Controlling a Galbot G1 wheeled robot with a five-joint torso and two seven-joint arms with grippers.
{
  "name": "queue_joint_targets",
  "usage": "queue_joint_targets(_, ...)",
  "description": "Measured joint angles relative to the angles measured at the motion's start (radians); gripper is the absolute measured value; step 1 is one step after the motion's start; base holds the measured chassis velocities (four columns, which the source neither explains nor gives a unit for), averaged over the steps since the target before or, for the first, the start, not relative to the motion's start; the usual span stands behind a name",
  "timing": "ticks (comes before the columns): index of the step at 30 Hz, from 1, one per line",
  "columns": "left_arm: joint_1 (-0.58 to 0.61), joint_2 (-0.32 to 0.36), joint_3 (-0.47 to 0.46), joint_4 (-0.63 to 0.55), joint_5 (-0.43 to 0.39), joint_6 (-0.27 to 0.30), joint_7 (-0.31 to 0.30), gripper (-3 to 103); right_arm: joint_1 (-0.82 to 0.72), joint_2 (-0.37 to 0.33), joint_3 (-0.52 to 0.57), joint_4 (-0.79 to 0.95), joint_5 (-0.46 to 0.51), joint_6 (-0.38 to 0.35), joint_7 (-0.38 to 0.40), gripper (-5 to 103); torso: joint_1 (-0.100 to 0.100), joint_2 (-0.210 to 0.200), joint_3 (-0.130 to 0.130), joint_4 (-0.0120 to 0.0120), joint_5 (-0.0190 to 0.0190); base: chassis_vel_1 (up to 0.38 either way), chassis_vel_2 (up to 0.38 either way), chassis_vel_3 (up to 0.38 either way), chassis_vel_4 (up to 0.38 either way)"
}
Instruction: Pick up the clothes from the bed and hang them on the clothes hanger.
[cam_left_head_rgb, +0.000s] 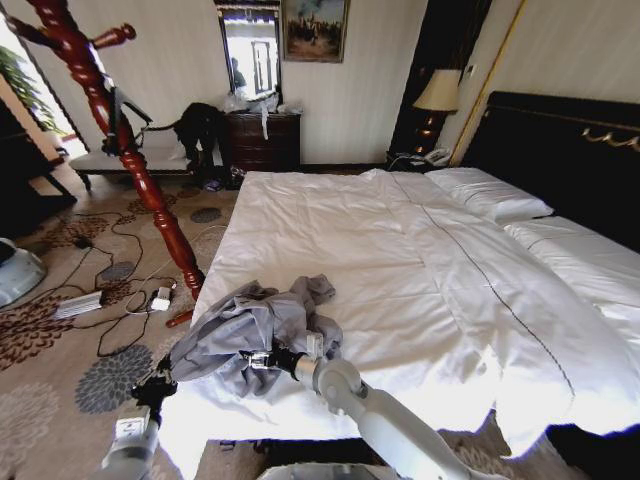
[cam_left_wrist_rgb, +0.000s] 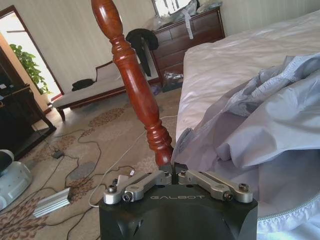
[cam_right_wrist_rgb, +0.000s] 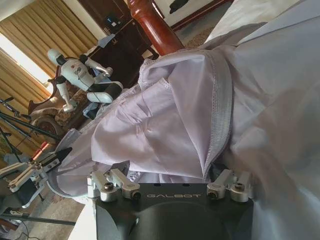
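Clothes lie bunched at the near left corner of the bed, one light grey-blue garment heaped and half draped over the mattress edge.

The right end effector is pushed into the near side of that heap. In the right wrist view its two linkages stand spread apart at the base with a stitched hem running down between them, and the fingertips are buried in fabric, but it has not yet closed on the cloth.

The left end effector sits off the near left corner of the bed and just beside the hanging part of the garment. Its fingers are drawn together at the tips, touching or nearly touching the folded edge of cloth there; a real pinch cannot be confirmed.

Farther left stands the red-brown wooden coat stand, apart from the bed.

My judgement is that the task is early: the garment rests on the duvet, nothing is lifted clear, and the hanging is all to come.

As for direction, the heap is too crumpled for a clean axis. Its longer run goes roughly from the near left, over the mattress edge, toward the far right, where a loose end points up the bed.
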Motion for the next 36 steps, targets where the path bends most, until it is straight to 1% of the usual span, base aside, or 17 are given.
queue_joint_targets(1, 0.000, 0.000, 0.000, 0.000, 0.000, 0.000, 0.000, 0, 0.000, 0.000, 0.000, 0.000, 0.000, 0.000, 0.000, 84, 0.000, 0.000, 0.000, 0.0000, 0.0000, 0.000, 0.000, 0.000, 0.000)
queue_joint_targets(3, 0.000, 0.000, 0.000, 0.000, 0.000, 0.000, 0.000, 0, 0.001, -0.001, 0.000, -0.006, 0.000, 0.000, 0.001, 73, 0.000, 0.000, 0.000, 0.0000, 0.0000, 0.000, 0.000, 0.000, 0.000)
queue_joint_targets(4, -0.001, 0.000, 0.001, 0.000, 0.000, 0.000, 0.000, 0, 0.002, -0.001, 0.001, -0.009, 0.000, 0.001, 0.001, 73, 0.000, 0.000, 0.000, 0.0000, 0.0001, 0.000, 0.000, 0.000, 0.000)
queue_joint_targets(5, -0.001, 0.000, 0.002, 0.000, 0.000, 0.000, 0.000, 0, 0.003, -0.001, 0.001, -0.013, 0.000, 0.001, 0.001, 68, 0.000, 0.000, 0.000, 0.0000, 0.0000, 0.000, 0.000, 0.000, 0.000)
queue_joint_targets(6, -0.001, 0.000, 0.002, 0.000, 0.000, 0.000, 0.000, 0, 0.003, -0.001, 0.001, -0.013, 0.000, 0.001, 0.001, 68, 0.000, 0.000, 0.000, 0.0000, 0.0000, 0.000, 0.000, 0.000, 0.000)
queue_joint_targets(10, 0.001, 0.001, -0.001, -0.005, -0.001, 0.000, 0.000, 0, 0.010, -0.002, 0.000, -0.021, 0.001, 0.004, 0.000, 46, 0.000, 0.000, 0.000, 0.0000, 0.0001, 0.000, 0.000, 0.000, 0.000)
queue_joint_targets(12, 0.001, 0.001, -0.002, -0.005, -0.001, 0.000, 0.000, 0, 0.010, -0.004, 0.001, -0.021, 0.002, 0.005, 0.000, 46, 0.000, 0.000, 0.000, 0.0000, 0.0001, 0.000, 0.000, 0.000, 0.000)
queue_joint_targets(15, 0.000, 0.001, -0.001, -0.004, -0.002, -0.001, 0.000, 0, 0.011, -0.012, 0.004, -0.020, 0.008, 0.006, 0.000, 30, 0.000, 0.000, 0.000, 0.0000, 0.0001, 0.000, 0.000, 0.000, 0.000)
queue_joint_targets(16, 0.000, 0.001, -0.001, -0.004, -0.002, -0.001, 0.000, 0, 0.011, -0.012, 0.004, -0.020, 0.008, 0.006, 0.000, 30, 0.000, 0.000, 0.000, 0.0000, 0.0001, 0.000, 0.000, 0.000, 0.000)
queue_joint_targets(19, -0.004, 0.000, 0.006, -0.001, 0.000, -0.001, 0.000, 0, 0.011, -0.025, 0.008, -0.014, 0.012, 0.007, 0.003, 14, 0.000, 0.000, 0.000, 0.0000, 0.0001, 0.000, 0.000, 0.000, 0.000)
queue_joint_targets(21, -0.004, 0.000, 0.007, 0.000, 0.000, -0.001, 0.000, 0, 0.011, -0.029, 0.010, -0.012, 0.013, 0.007, 0.003, 14, 0.000, 0.000, 0.000, 0.0000, 0.0001, 0.000, 0.000, 0.000, 0.000)
queue_joint_targets(23, -0.004, 0.000, 0.007, 0.000, 0.000, -0.001, 0.000, 0, 0.010, -0.040, 0.014, -0.008, 0.015, 0.008, 0.005, 3, 0.000, 0.000, 0.000, 0.0000, 0.0001, 0.000, 0.000, 0.000, 0.000)
queue_joint_targets(24, -0.004, 0.000, 0.006, 0.000, 0.000, -0.001, 0.000, 0, 0.010, -0.045, 0.016, -0.005, 0.016, 0.008, 0.006, 2, 0.000, 0.000, 0.000, 0.0000, 0.0001, 0.000, 0.000, 0.000, 0.000)
queue_joint_targets(30, -0.006, 0.002, -0.002, -0.002, -0.002, -0.001, 0.000, 0, 0.006, -0.070, 0.039, 0.020, 0.017, 0.008, 0.009, 0, 0.000, 0.000, 0.000, 0.0002, 0.0003, 0.000, 0.000, 0.000, 0.000)
queue_joint_targets(32, -0.009, 0.006, -0.010, -0.004, -0.005, -0.001, 0.000, 0, -0.004, -0.102, 0.077, 0.045, 0.015, 0.009, 0.012, 0, 0.000, 0.000, 0.000, 0.0002, 0.0003, 0.000, 0.000, 0.000, 0.000)
queue_joint_targets(35, -0.014, 0.010, -0.019, -0.005, -0.012, -0.001, -0.001, 0, -0.034, -0.174, 0.178, 0.105, 0.008, 0.014, 0.016, 0, 0.000, 0.000, 0.000, -0.0002, 0.0003, 0.000, 0.000, 0.000, 0.000)
queue_joint_targets(36, -0.014, 0.010, -0.019, -0.005, -0.012, -0.001, -0.001, 0, -0.034, -0.174, 0.178, 0.105, 0.008, 0.014, 0.016, 0, 0.000, 0.000, 0.000, -0.0002, 0.0003, 0.000, 0.000, 0.000, 0.000)
